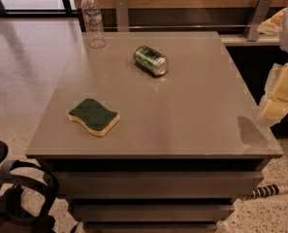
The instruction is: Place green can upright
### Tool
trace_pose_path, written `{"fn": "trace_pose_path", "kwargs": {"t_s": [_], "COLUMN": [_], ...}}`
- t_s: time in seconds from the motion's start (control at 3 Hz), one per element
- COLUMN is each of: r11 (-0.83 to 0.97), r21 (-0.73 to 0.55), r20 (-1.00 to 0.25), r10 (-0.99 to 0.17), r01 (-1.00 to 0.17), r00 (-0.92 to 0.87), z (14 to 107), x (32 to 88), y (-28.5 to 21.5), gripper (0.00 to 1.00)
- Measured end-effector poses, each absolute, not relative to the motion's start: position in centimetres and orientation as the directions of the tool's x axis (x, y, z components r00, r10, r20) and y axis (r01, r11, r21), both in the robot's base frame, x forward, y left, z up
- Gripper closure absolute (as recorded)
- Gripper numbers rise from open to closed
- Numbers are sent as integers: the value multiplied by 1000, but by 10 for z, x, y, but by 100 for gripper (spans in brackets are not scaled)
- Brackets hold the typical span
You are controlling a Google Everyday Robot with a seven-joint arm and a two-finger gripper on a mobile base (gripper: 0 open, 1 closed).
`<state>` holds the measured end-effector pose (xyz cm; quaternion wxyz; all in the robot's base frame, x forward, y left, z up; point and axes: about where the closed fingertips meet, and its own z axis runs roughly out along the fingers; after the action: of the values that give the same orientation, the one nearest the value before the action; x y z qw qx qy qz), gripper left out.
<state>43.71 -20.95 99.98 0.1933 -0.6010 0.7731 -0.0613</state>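
The green can (151, 60) lies on its side on the grey table (182, 125), toward the back middle, with one silver end facing the front right. My gripper (278, 98) hangs at the far right of the camera view, beyond the table's right edge and well away from the can. It holds nothing that I can see.
A clear plastic water bottle (93, 19) stands upright at the table's back left corner. A green-topped yellow sponge (94, 116) lies at the front left. A wooden bench runs behind the table. Black straps (17, 198) lie on the floor at lower left, and a striped rod (269, 191) at lower right.
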Motion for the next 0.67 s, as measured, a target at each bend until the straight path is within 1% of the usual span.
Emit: {"fn": "trace_pose_path", "kwargs": {"t_s": [0.33, 0.67], "r11": [270, 297], "r21": [-327, -324], "r20": [-225, -271], "r10": [-953, -939], "r01": [-905, -898], "r00": [-203, -212], "z": [1000, 1001], "x": [437, 456], "y": [-209, -207], "gripper": [0, 0]}}
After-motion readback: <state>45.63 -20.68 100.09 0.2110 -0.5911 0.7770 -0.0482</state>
